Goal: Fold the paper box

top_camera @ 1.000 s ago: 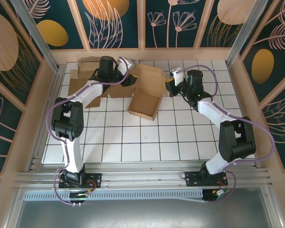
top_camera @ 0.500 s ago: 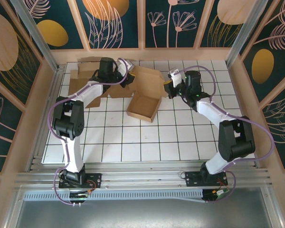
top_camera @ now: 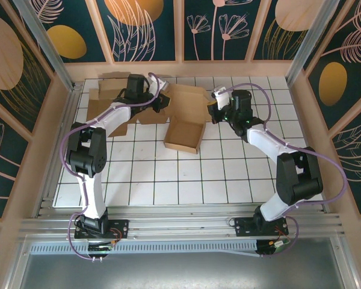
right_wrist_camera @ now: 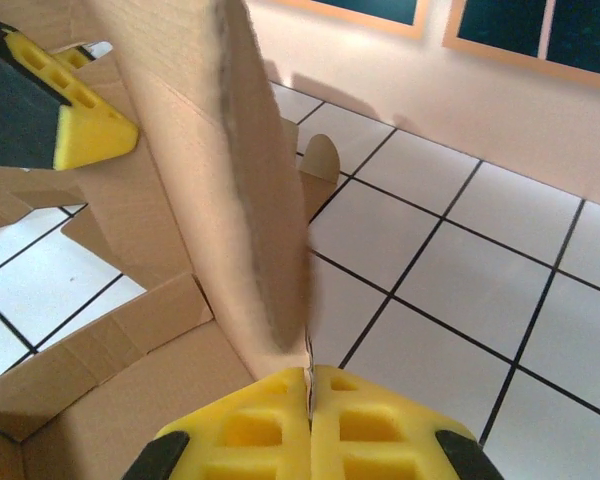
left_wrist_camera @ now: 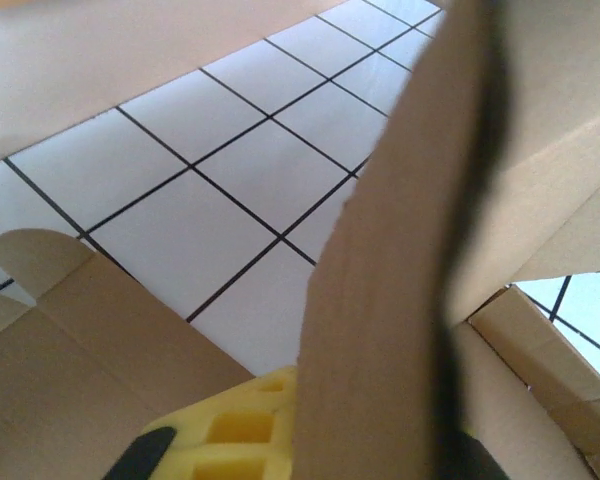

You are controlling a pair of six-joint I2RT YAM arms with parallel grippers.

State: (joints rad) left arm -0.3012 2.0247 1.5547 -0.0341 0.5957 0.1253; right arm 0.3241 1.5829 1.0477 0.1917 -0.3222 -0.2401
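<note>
Along the far left of the white tiled table [top_camera: 150,174], flat cardboard sheets [top_camera: 102,90] are seen lying near the back edge, crossed in the overhead view by the left arm [top_camera: 111,117]. Just to their right, the left gripper [top_camera: 161,101] is placed at the left edge of the paper box [top_camera: 183,135]. From the left wrist camera, its jaws are seen closed on an upright cardboard panel [left_wrist_camera: 380,260] of the box, which is clamped between a yellow pad [left_wrist_camera: 230,435] on one side and a dark finger on the other; tiles are visible beyond it.

The paper box itself is found in the far middle of the table, between the two grippers. Its open tray part, with low walls raised, is rested on the tiles, and a broad part of it is spread toward the back wall.

At the box's right edge the right gripper [top_camera: 213,112] is positioned, carried by the right arm [top_camera: 295,174]. From the right wrist camera, its yellow pads [right_wrist_camera: 260,440] are seen pressed together, with the thin edge of a cardboard flap [right_wrist_camera: 220,170] pinched between them. That flap is tilted up and to the left, and a yellow-and-black finger of the left gripper is seen close against it at the upper left.
</note>
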